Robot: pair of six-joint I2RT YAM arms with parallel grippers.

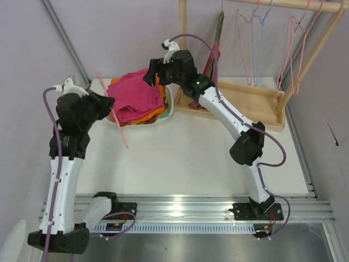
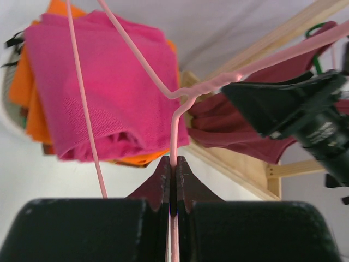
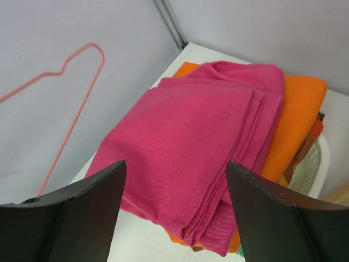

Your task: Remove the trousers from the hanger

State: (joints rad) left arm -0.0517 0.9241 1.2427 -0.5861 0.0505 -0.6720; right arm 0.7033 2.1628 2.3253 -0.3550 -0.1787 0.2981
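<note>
The magenta trousers (image 1: 136, 93) (image 2: 103, 93) (image 3: 202, 142) lie folded on top of an orange cloth (image 1: 152, 114) (image 3: 297, 120) in a white basket (image 1: 166, 117). The thin pink hanger (image 1: 121, 134) (image 2: 174, 125) (image 3: 76, 117) is bare and hangs slanted to the left of the basket. My left gripper (image 1: 112, 105) (image 2: 174, 161) is shut on the hanger's wire. My right gripper (image 1: 151, 76) (image 3: 175, 164) hovers well above the trousers, jaws wide open, with nothing between them.
A wooden rack (image 1: 251, 98) stands at the back right, with pink hangers (image 1: 245, 43), a light-blue hanger (image 1: 262, 16) and a green hanger (image 1: 220, 33) on its rail. A maroon garment (image 2: 240, 131) hangs there. The wall is close behind the basket.
</note>
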